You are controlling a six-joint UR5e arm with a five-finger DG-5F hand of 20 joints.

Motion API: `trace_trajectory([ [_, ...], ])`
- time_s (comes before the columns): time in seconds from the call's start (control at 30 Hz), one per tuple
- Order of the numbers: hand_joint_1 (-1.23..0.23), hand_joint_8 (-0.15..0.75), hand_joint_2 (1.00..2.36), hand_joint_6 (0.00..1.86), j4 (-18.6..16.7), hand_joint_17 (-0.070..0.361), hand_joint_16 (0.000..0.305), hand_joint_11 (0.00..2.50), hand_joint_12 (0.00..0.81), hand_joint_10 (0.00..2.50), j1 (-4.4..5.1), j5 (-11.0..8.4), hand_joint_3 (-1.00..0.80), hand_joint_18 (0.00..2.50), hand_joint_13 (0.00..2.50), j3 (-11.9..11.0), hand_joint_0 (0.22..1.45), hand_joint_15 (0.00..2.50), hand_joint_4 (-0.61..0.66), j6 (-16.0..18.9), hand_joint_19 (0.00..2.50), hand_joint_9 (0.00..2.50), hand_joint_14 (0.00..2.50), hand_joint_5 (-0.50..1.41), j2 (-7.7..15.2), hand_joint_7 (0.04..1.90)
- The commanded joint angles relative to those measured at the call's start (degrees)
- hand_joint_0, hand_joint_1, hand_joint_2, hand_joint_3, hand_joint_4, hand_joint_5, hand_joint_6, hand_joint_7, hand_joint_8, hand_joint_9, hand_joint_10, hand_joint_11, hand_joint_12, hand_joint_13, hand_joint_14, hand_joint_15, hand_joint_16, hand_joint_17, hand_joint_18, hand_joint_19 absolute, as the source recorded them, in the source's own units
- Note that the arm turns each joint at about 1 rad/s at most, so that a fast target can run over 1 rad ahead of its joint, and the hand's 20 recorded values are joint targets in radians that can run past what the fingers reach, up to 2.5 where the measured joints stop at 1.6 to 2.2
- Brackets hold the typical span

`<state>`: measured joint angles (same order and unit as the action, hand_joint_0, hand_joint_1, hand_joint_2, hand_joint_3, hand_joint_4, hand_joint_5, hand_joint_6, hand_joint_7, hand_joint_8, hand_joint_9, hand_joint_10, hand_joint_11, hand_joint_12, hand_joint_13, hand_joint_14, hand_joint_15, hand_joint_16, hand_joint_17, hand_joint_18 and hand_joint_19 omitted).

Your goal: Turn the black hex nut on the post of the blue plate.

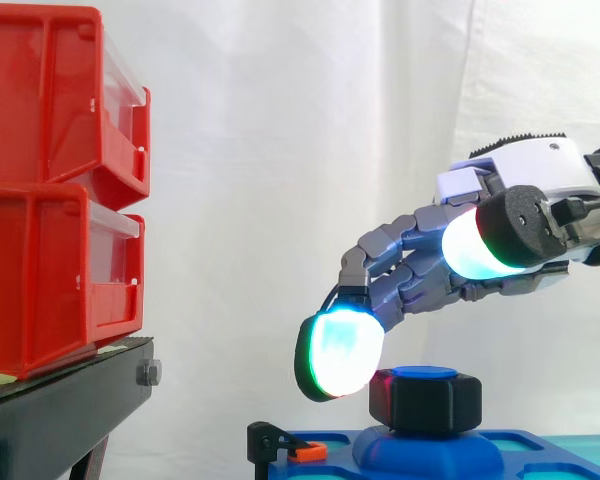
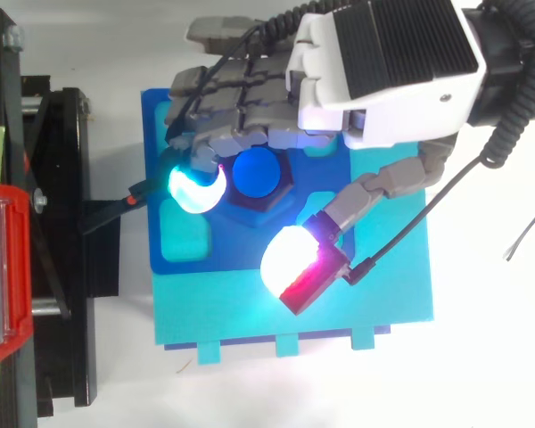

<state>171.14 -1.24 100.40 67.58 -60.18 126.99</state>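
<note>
Side view: the robot hand point(image 1: 430, 265) reaches in over the blue plate point(image 1: 540, 450). One glowing fingertip point(image 1: 340, 355) is lowered just beside the left face of the black hex nut point(image 1: 425, 402), which sits on the post.

Top view: the fingers and the thumb point(image 2: 285, 259) stand apart on either side of the nut, clamping nothing. This looks like the approach step. The next move calls for closing onto opposite flats, then twisting.

two red bins point(image 1: 40, 270), one black stand point(image 1: 60, 410), one blue plate point(image 2: 232, 254), one black hex nut point(image 1: 435, 402), one blue post point(image 2: 254, 172), one hand point(image 2: 250, 107)
</note>
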Motion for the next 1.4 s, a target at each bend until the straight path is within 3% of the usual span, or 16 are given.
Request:
trace_trajectory([
  [0.0, -0.32, 0.283, 1.0, 0.5, 0.3, 0.12, 0.053, 0.04, 0.374, 0.0, -0.34, 0.5, -0.5, 0.0, 0.27, 0.0, 0.49, 0.01, 0.23, 0.0, 0.08, 0.4, 0.0, -0.19, 0.0, 0.87],
  [0.33, -0.32, 0.282, 1.0, 0.5, 0.3, 0.12, 0.053, 0.05, 0.373, 0.0, -1.13, 1.91, -0.5, 0.0, 0.27, 0.0, 0.49, 0.0, 0.24, 0.0, 0.08, 0.39, 0.0, -0.19, 0.0, 0.87],
  [0.93, -0.32, 0.283, 1.0, 0.5, 0.3, 0.119, 0.053, 0.05, 0.373, 0.0, -3.68, 5.33, -0.5, 0.0, 0.27, 0.0, 0.49, 0.01, 0.23, -1.5, 0.08, 0.4, 0.0, -0.19, 0.0, 0.86],
  [1.27, -0.32, 0.284, 1.0, 0.5, 0.2, 0.119, 0.053, 0.05, 0.373, 0.0, -5.35, 7.8, -0.5, 0.0, 0.27, 0.0, 0.49, 0.01, 0.23, -1.7, 0.08, 0.4, 0.0, -0.19, -0.1, 0.87],
  [1.37, -0.32, 0.284, 1.0, 0.5, 0.1, 0.119, 0.053, 0.05, 0.373, 0.0, -6.23, 9.11, -0.5, 0.0, 0.27, 0.0, 0.49, 0.0, 0.23, -1.9, 0.08, 0.4, 0.0, -0.19, -0.1, 0.87],
])
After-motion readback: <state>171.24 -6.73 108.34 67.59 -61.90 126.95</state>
